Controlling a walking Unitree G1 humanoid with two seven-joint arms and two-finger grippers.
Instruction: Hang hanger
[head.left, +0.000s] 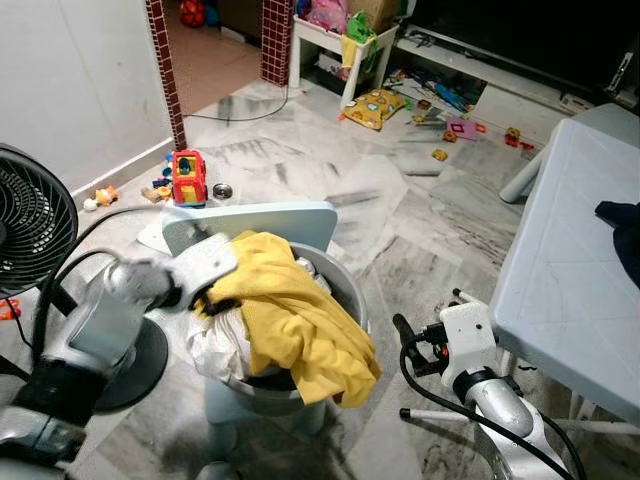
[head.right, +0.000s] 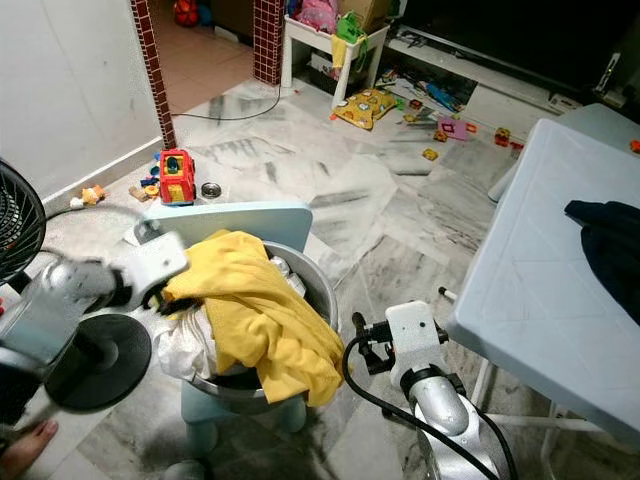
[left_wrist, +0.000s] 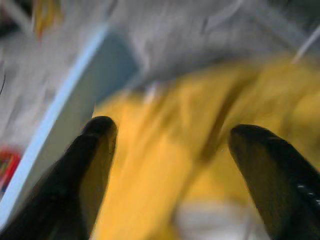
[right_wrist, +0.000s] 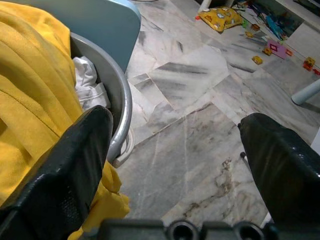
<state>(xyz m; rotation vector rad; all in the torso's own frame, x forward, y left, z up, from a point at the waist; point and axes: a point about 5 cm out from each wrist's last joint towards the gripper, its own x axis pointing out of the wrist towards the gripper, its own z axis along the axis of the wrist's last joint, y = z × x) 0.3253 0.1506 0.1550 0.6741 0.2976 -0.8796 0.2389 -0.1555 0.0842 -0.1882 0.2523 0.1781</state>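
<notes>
A yellow garment (head.left: 290, 320) is heaped over the rim of a grey basin (head.left: 345, 285), with white cloth (head.left: 215, 340) under it. The basin sits on a light blue chair (head.left: 270, 222). My left gripper (left_wrist: 170, 130) is open at the basin's left edge, its fingers spread just over the yellow cloth (left_wrist: 160, 165); that wrist view is blurred. My right gripper (right_wrist: 175, 125) is open and holds nothing. It hangs low to the right of the basin (right_wrist: 117, 100), over the marble floor, a little apart from the garment's hanging end.
A black floor fan (head.left: 30, 225) stands close on the left. A pale blue table (head.left: 570, 270) with a dark cloth (head.left: 625, 230) is on the right. A red toy truck (head.left: 187, 177) and scattered toys (head.left: 375, 105) lie on the floor beyond.
</notes>
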